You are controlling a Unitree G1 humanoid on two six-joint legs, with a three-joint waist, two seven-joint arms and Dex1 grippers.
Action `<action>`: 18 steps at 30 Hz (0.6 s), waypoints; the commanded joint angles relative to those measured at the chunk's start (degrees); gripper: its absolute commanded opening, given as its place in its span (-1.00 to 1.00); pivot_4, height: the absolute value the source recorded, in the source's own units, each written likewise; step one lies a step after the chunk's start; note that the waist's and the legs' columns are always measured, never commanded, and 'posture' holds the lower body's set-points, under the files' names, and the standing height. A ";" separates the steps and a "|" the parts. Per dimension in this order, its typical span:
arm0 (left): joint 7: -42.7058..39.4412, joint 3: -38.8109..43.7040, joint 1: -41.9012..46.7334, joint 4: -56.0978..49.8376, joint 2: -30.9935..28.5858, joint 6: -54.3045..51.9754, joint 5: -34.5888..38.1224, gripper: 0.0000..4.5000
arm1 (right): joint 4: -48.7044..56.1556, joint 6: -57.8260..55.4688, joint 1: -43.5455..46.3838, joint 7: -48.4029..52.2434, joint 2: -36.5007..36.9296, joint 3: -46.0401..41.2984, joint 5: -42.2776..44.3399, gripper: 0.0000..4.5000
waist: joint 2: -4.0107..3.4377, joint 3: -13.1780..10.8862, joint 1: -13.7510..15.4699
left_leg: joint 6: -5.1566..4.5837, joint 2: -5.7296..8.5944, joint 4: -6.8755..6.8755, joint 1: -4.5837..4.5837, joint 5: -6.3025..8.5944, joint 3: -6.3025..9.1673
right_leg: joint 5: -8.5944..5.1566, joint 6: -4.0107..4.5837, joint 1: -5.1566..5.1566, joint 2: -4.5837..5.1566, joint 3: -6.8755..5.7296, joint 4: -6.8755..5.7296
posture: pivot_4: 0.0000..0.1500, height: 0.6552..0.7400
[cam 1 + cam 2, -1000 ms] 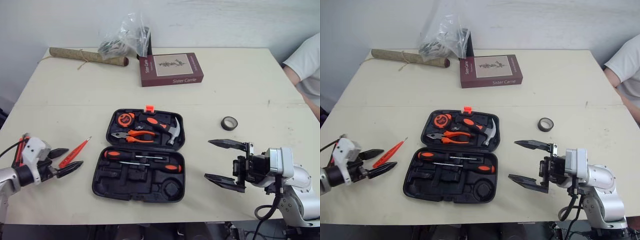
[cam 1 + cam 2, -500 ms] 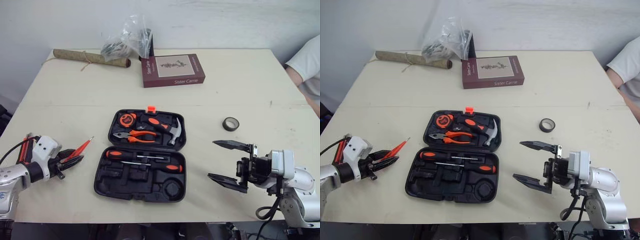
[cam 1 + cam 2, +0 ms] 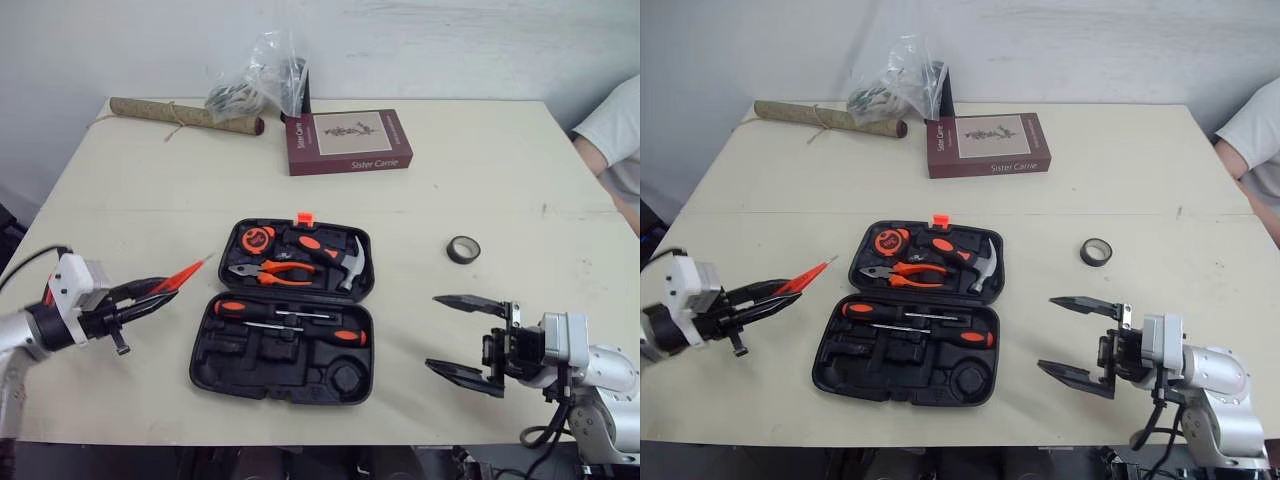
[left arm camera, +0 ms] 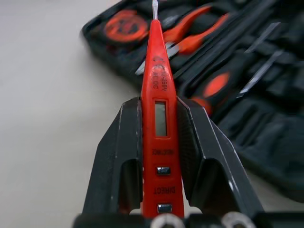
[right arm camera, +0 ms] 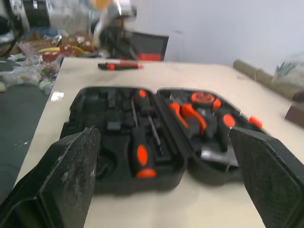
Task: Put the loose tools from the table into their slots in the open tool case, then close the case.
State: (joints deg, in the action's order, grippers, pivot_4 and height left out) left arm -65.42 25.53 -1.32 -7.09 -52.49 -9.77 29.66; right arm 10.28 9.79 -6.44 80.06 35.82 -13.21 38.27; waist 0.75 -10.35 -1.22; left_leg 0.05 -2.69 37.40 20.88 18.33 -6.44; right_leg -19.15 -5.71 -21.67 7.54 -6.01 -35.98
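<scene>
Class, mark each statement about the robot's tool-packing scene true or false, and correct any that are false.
1. The left gripper holds the red tester pen. True.
2. The tool case is closed. False: it lies open.
3. The right gripper is open and holds nothing. True.
4. The tape roll sits inside the case. False: it lies on the table, to the right of the case.
5. The hammer lies in the case. True.

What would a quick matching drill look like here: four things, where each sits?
Things:
1. tester pen
2. hammer
3. tape roll
4. book

Places:
A. on the bare table, right of the case
B. clamped in the left gripper
C. in the case's far half
D. far side of the table, behind the case

Pairs: 1-B, 2-C, 3-A, 4-D
</scene>
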 commanded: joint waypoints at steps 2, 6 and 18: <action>-6.56 -7.31 3.96 -8.52 -6.95 -2.46 -0.19 -0.84 | -2.49 2.49 -0.59 3.23 1.18 -2.88 0.80 1.00 | -0.01 0.00 -0.06 | 0.00 0.00 0.03 -0.04 0.00 0.00 | 0.01 -0.02 0.06 -0.05 0.00 0.01 | 1.00 1.00; -7.74 -15.30 9.67 -10.97 -10.11 -4.99 -3.27 -0.84 | -2.31 2.67 -0.62 3.53 1.21 -2.54 0.77 1.00 | -0.09 -0.05 -0.35 | 0.01 -0.01 0.00 -0.06 -0.01 -0.02 | 0.01 -0.01 0.05 -0.33 0.03 -0.01 | 1.00 1.00; -9.71 -31.17 16.90 -13.07 -11.61 -6.26 -14.96 -0.84 | 8.11 -4.87 -2.91 2.09 4.70 -0.46 2.92 1.00 | -0.11 -0.07 -0.22 | 0.00 -0.14 0.21 0.03 -0.01 -0.05 | 0.00 -0.01 0.00 -0.63 0.15 -0.03 | 1.00 1.00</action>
State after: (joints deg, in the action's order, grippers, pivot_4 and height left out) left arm -75.25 -5.57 14.96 -19.48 -63.77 -15.60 15.84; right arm 15.15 5.88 -9.69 83.32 40.09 -13.74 39.85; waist 0.63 -10.42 -1.44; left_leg 0.05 -2.83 37.62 20.93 18.32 -6.48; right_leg -19.14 -5.72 -21.67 6.91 -5.87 -36.01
